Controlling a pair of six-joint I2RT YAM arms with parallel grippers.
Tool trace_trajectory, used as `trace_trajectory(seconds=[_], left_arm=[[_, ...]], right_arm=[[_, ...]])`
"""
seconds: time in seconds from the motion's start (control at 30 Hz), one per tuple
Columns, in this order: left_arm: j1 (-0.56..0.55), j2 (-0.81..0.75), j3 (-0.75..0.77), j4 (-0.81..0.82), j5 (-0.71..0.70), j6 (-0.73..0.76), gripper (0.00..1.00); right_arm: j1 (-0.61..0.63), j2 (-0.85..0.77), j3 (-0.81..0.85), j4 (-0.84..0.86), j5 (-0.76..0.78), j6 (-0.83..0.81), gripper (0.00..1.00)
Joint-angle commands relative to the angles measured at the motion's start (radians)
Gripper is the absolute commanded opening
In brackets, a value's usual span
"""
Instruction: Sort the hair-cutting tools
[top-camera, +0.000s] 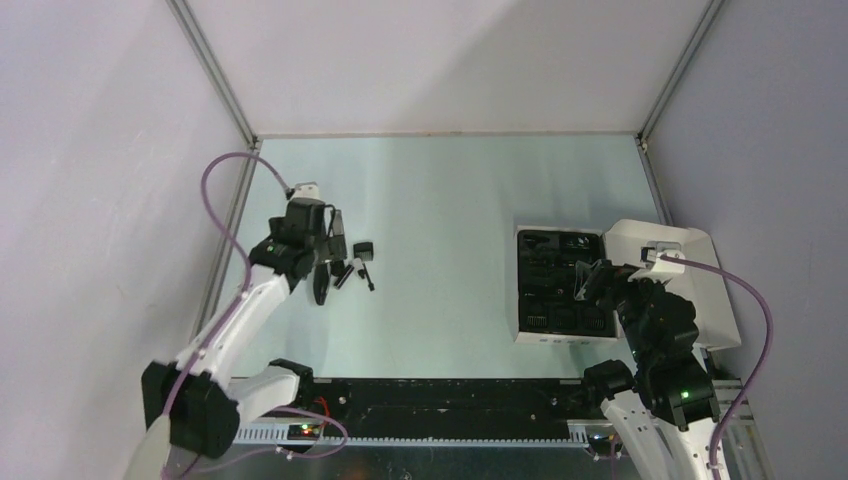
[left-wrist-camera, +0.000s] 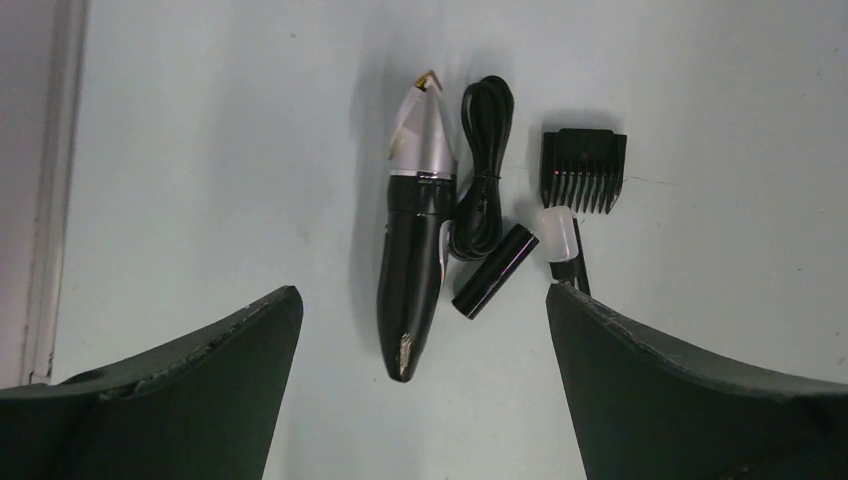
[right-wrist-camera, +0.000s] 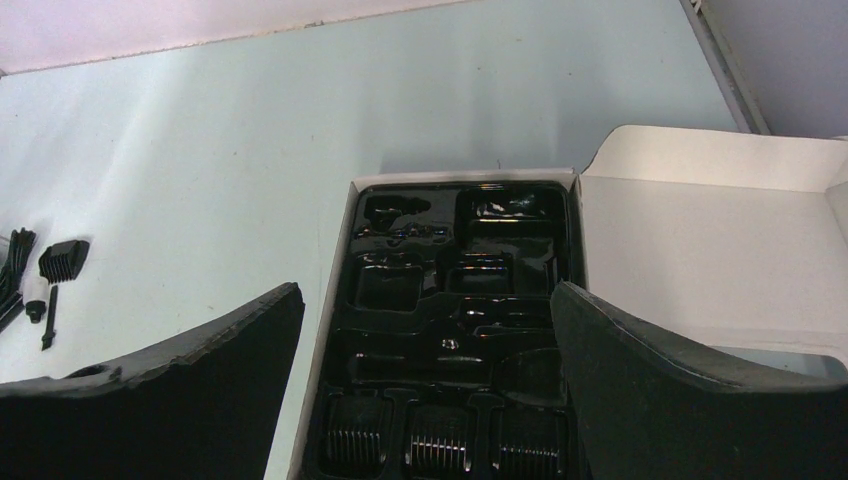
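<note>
Spread and empty, the left gripper (left-wrist-camera: 422, 297) is held above the clipper body (left-wrist-camera: 413, 255), a comb attachment (left-wrist-camera: 583, 170) at its two o'clock; the right gripper (right-wrist-camera: 425, 290), equally spread, is held over the box (right-wrist-camera: 690, 250).

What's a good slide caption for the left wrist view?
Open left tool above clipper, coiled cable, comb attachment and black cylinder.

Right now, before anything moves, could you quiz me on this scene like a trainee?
1. True or false: the long black clipper with silvery head lies inside the white cardboard box with black moulded tray.
2. Which one hangs over that box: A, the left gripper, or B, the right gripper?
3. Fill in: both grippers' jaws stand ____.
Key: 1 false; 2 B; 3 open.
</note>
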Motion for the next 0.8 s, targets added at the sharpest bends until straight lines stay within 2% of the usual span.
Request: trace_trajectory(seconds=[0.0, 0.17, 0.33, 0.6, 0.77], left_arm=[[0.000, 0.138, 0.088, -0.006, 0.053, -0.065, 0.99], [0.000, 0.291, 0.131, 0.016, 0.096, -0.175, 0.94], [-0.004, 0.372, 0.135, 0.063, 0.142, -0.232, 0.87], [-0.040, 0.450, 0.130, 0.112, 0.153, -0.290, 0.64], [-0.052, 0.487, 0.119, 0.137, 0.153, -0.306, 0.55]], right_arm=[[0.004, 0.010, 0.001, 0.039, 0.022, -0.002, 0.99], [0.002, 0.011, 0.002, 0.036, 0.038, -0.001, 0.99], [0.000, 0.013, 0.002, 0.033, 0.053, -0.002, 0.99], [-0.007, 0.014, 0.001, 0.031, 0.062, 0.000, 1.00], [-0.011, 0.020, 0.002, 0.030, 0.057, -0.001, 0.99]])
